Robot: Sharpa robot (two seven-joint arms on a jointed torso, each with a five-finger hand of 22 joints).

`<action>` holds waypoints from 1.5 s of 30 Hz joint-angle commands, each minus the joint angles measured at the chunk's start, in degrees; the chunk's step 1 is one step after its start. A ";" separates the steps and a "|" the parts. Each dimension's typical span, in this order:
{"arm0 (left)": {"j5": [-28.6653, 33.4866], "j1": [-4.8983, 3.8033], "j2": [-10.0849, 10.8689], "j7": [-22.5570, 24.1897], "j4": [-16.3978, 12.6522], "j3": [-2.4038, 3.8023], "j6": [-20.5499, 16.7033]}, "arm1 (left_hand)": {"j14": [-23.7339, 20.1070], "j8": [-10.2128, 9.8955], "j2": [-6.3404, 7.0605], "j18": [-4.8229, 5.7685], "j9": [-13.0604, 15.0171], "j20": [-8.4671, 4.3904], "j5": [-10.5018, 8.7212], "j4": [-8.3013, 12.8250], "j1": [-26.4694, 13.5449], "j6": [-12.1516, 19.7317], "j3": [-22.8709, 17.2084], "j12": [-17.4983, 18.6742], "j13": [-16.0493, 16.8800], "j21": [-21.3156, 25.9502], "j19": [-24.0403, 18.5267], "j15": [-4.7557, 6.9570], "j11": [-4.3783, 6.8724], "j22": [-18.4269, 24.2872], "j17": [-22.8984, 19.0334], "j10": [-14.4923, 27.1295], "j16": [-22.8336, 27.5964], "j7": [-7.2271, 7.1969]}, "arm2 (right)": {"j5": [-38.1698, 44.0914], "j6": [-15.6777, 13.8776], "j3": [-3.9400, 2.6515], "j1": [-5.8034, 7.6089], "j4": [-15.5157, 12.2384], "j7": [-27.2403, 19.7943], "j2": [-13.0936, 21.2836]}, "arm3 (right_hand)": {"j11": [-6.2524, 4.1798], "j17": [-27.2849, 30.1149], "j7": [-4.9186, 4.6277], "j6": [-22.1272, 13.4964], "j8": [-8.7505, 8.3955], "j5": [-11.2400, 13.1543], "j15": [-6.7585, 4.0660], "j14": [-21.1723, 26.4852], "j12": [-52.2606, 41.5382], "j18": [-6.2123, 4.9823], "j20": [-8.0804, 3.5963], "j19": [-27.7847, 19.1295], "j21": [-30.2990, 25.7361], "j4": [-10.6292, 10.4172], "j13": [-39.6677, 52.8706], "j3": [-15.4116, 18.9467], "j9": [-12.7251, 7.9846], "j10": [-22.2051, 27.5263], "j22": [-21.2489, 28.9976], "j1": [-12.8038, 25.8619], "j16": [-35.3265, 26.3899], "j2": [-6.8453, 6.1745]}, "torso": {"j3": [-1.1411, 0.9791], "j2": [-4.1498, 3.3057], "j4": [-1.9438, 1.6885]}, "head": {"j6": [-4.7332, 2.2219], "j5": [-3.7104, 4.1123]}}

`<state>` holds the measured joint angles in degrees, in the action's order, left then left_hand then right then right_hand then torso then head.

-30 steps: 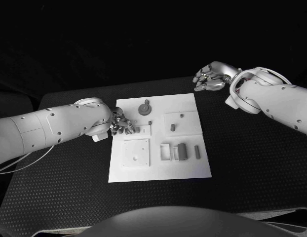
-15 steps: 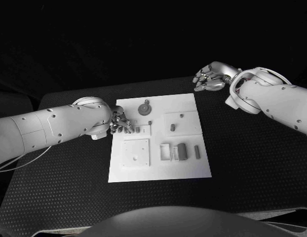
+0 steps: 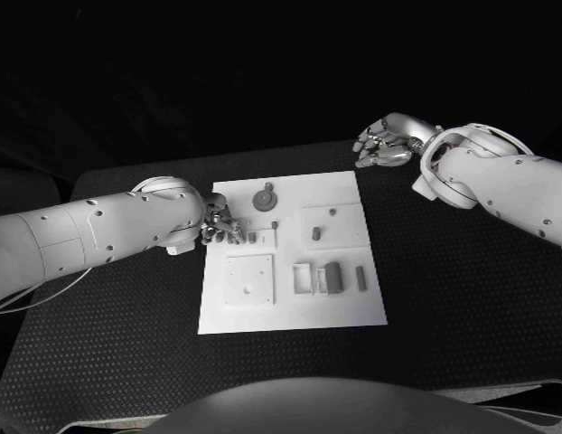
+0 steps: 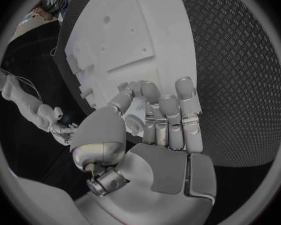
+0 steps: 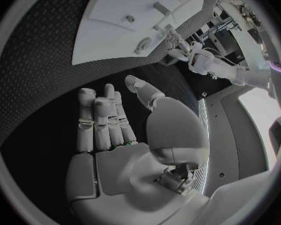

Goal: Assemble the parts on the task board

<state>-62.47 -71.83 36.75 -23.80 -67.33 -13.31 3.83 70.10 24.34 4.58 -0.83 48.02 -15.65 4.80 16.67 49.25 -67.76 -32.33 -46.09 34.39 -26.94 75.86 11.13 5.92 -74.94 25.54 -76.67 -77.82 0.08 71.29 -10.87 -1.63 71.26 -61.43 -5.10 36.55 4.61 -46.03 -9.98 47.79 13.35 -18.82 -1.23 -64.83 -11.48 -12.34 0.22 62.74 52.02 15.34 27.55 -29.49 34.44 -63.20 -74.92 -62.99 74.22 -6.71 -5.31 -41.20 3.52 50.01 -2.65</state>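
While my left arm [image 3: 73,240] reached in across the black table [image 3: 98,362], my left hand [image 3: 221,226] hovered at the left edge of the task board [image 3: 295,312], over the small pegs there. From the left wrist view, that hand [image 4: 154,122] had its fingers [image 4: 184,105] held side by side and bent toward the thumb, right over the board's edge [image 4: 134,30]; whether anything was pinched between them I could not tell, since the fingertips hid whatever lay beneath.

On the board, moving rightward, a square raised block [image 3: 248,278] sat in the lower left part, with a row of short grey pegs [image 3: 251,238] just above it beside my fingers. A round grey part [image 3: 266,200] lay near the board's far edge. Right of centre, another square block [image 3: 333,224] carried a small upright grey piece [image 3: 316,232]. Below it stood a white holder [image 3: 304,278], a darker grey bar [image 3: 332,275] and a slim grey peg [image 3: 360,278], close to each other.

Further right, my right hand [image 3: 383,143] hung beyond the board's far right corner, well apart from the parts. In the right wrist view it [image 5: 115,135] held nothing, its palm open, fingers partly bent and lying close together, thumb set apart, above the dark table mat [image 5: 34,85].
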 commanded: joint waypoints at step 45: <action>-0.26 0.30 -0.17 -2.92 -0.43 -0.27 0.20 | 0.05 0.59 -3.67 0.56 -0.04 -0.03 1.48 -0.09 3.83 0.10 0.80 0.08 -0.15 0.23 0.00 0.15 -0.04 -0.90 -0.21 0.08 0.25 -0.02 | -0.01 0.83 -0.02 -0.04 -0.13 -0.44 0.10 | 0.52 0.11 -0.93 -0.50 0.33 -0.35 0.00 0.35 0.27 -2.66 -0.31 -0.09 -0.06 -0.33 0.11 -0.03 0.06 -0.88 -1.01 0.55 0.42 0.06 | -0.05 0.01 0.01 | -0.01 -0.07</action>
<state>-62.97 -71.91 36.60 -25.16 -67.71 -13.30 3.21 69.96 24.58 4.75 -0.83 48.00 -15.63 6.04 16.51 49.55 -67.74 -31.71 -46.09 34.32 -26.94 75.86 10.92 5.92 -74.92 25.41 -76.68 -77.82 0.04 71.28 -10.66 -1.63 71.25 -61.49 -5.13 36.62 4.73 -45.99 -10.09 47.89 13.35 -18.82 -1.20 -64.81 -11.48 -12.34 0.12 62.64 52.03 15.34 27.59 -29.49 34.42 -63.09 -74.92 -62.99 74.43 -6.71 -5.37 -41.18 3.52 50.01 -2.74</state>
